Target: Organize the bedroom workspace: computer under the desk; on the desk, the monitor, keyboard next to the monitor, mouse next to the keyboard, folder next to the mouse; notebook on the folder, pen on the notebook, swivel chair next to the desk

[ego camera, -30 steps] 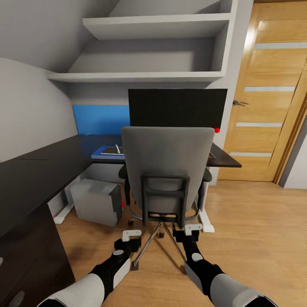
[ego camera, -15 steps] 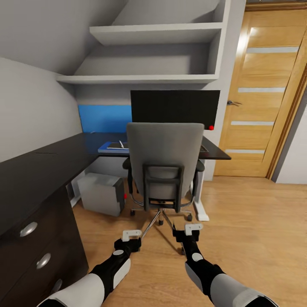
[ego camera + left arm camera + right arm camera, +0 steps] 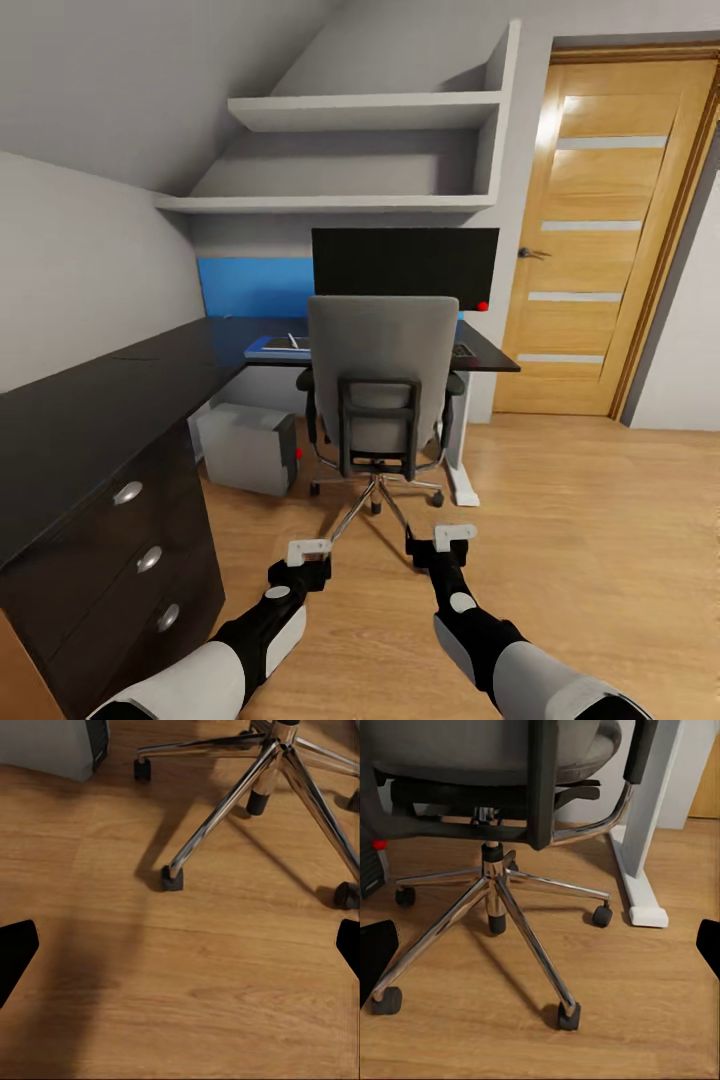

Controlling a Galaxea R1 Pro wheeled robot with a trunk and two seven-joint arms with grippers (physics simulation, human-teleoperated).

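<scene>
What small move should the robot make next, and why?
Probably stop and check the setup: the swivel chair stands at the desk, the folder lies on it, the computer sits underneath, and both hands hang open over the floor.

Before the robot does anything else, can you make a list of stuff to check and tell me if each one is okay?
1. Computer under the desk: ok.
2. Monitor on the desk: ok.
3. Swivel chair next to the desk: ok, it sits at the desk's edge.
4. Folder on the desk, off the chair: ok.
5. Keyboard and mouse beside the monitor: cannot tell, the chair back hides that spot.
6. Left tool and right tool holding nothing: ok, both open over the floor.
</scene>
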